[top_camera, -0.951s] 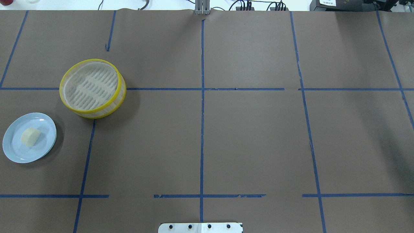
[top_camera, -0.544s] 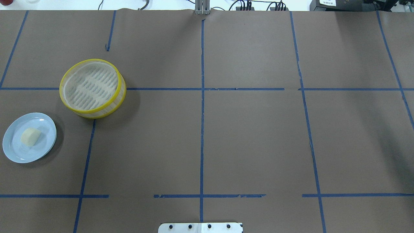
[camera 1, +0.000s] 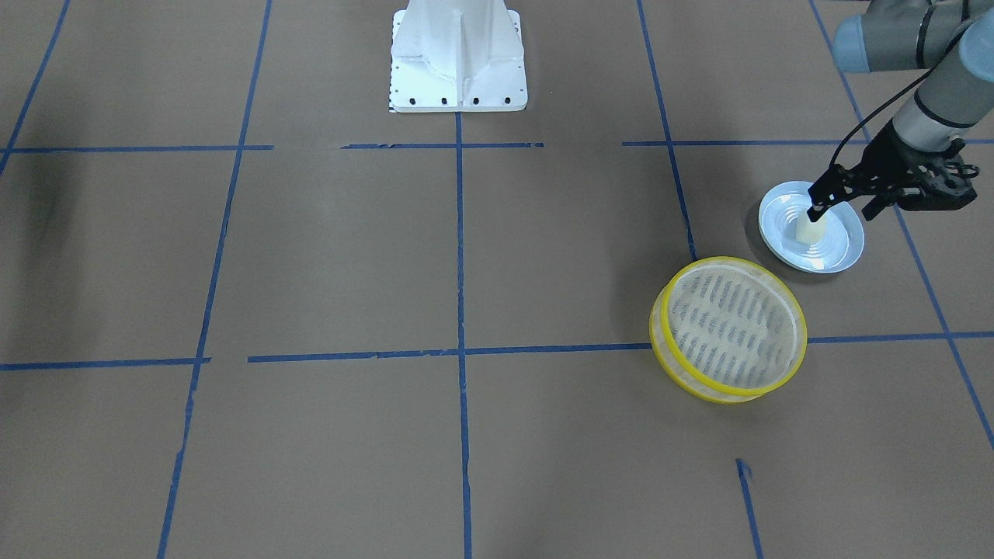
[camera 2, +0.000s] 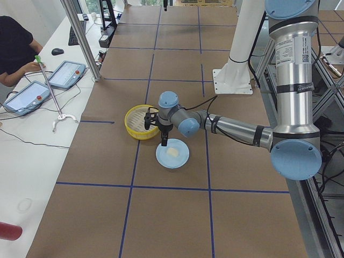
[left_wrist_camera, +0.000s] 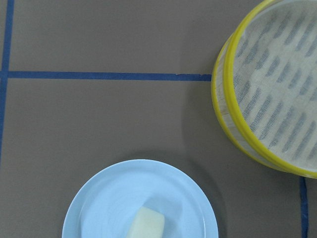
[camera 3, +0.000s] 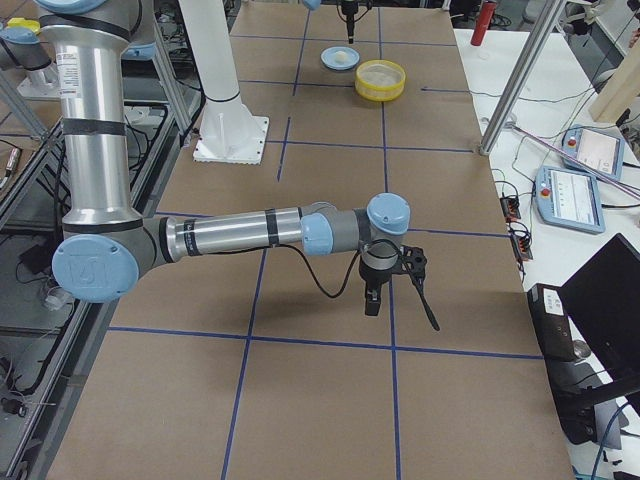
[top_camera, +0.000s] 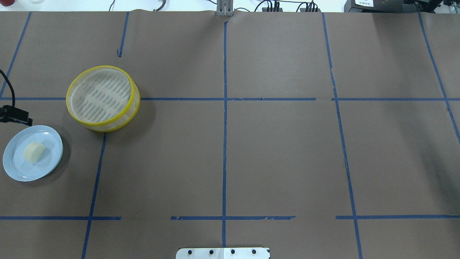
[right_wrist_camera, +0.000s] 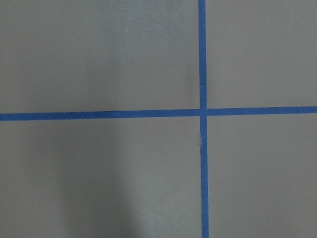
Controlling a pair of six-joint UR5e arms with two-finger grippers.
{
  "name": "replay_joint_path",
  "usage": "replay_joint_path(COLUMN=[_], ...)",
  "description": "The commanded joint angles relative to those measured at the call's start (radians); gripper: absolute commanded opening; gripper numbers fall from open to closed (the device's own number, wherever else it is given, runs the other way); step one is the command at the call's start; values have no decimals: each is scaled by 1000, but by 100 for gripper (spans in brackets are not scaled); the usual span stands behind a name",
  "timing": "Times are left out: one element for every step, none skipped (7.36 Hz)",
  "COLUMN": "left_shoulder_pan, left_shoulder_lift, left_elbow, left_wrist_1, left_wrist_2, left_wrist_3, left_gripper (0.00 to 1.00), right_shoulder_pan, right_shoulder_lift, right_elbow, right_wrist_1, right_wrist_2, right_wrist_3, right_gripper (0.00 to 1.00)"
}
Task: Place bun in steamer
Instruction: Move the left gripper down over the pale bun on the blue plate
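– Left gripper (camera 1: 842, 211) is spread wide with nothing between its fingers. On the front-facing camera it's over the blue plate (camera 1: 842, 256), one fingertip drawn across the bun (camera 1: 806, 227).
– Touching it?
– I can't call that from this angle. The bun sits on the plate, and the steamer (camera 1: 718, 396) stands near it, empty.
– Overhead?
– That's the news. A black bit of the gripper and its cable (top_camera: 10, 86) now poke in at the left edge, by the plate's far rim. Half a second ago that edge was bare paper (top_camera: 251, 144). So my left arm has arrived and the approach is on. The bun hasn't budged from the middle of the plate, and the gripper shows offset from it, toward the far side.
– Left-end camera?
– The gripper hangs fingers-down over the plate's steamer-side edge, with air beneath it, I'd judge. The bun is lower and slightly aside.
– Right-end camera?
– My right gripper (camera 3: 400, 295) is out over bare paper, well apart from all this. Spread or clenched, I cannot tell.
– Left wrist?
– The bun is right at the bottom edge, the plate is cut off and the steamer is upper right. No fingers in shot. I reckon I have to shift over the bun before going down.
– Right wrist?
– Only crossed blue tape (right_wrist_camera: 202, 59).
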Motion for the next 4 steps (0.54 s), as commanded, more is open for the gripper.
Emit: replay_joint_path(left_shoulder_pan=[51, 52, 52, 54], left_shoulder_lift=[47, 71, 97, 101], left_elbow=[47, 42, 43, 52], left_wrist_1=[-153, -167, -190, -190], left_wrist_2=[28, 28, 31, 33], left_wrist_3=[-75, -72, -71, -71], left_gripper=[100, 100, 100, 100], right_shoulder_pan=[0, 0, 0, 0], right_shoulder_lift=[0, 0, 0, 0], right_elbow=[0, 0, 0, 0], right_wrist_1=[0, 0, 0, 0], right_wrist_2=[0, 0, 0, 0], right_wrist_3=[0, 0, 0, 0], right_gripper=[100, 100, 100, 100])
